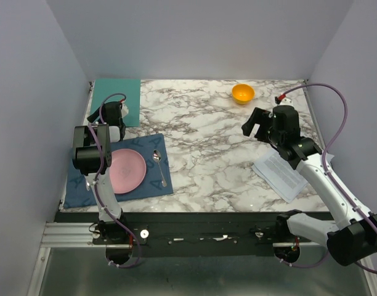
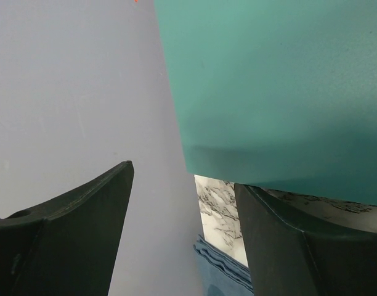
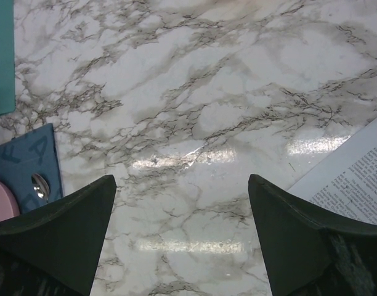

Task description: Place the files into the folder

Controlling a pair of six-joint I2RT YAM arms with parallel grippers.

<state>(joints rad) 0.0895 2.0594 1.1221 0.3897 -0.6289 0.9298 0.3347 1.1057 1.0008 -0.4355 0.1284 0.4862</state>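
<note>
The teal folder lies flat at the table's far left corner; it fills the upper right of the left wrist view. My left gripper hovers at its near edge, open, with wall, marble and the edges of the folder and the blue placemat between the fingers. The right finger's tip meets the folder's edge; contact is unclear. The files, white printed sheets, lie at the right edge. My right gripper is open above bare marble, left of the files.
A dark blue placemat at the near left carries a pink plate and a spoon. An orange bowl sits at the back. Walls close the left, back and right sides.
</note>
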